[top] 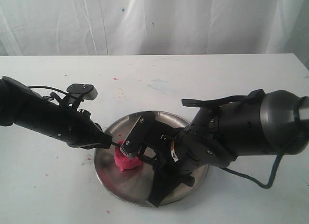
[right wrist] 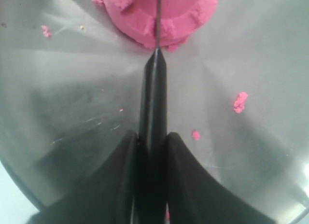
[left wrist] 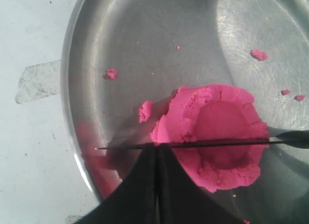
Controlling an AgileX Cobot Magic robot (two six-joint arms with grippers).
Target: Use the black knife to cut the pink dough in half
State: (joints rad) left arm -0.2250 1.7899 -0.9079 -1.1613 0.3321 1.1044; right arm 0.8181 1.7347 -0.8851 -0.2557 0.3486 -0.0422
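Note:
The pink dough (top: 126, 161) is one round puck with a dented top (left wrist: 217, 122), lying on the steel plate (top: 140, 190). The black knife (left wrist: 217, 143) rests edge-down across the dough's top, its tip past the dough toward the plate's rim. My right gripper (right wrist: 152, 134) is shut on the knife handle (right wrist: 153, 98), and the blade runs ahead into the dough (right wrist: 145, 11). My left gripper (left wrist: 157, 147) is shut, its joined fingertips touching the blade beside the dough. In the exterior view the left gripper (top: 107, 143) sits at the plate's left rim.
Small pink crumbs (left wrist: 259, 54) lie scattered on the plate (left wrist: 145, 40). A patch of clear tape (left wrist: 38, 81) sticks to the white table beside the rim. The right arm's bulk (top: 231, 132) hangs over the plate's right side. A white cloth backs the table.

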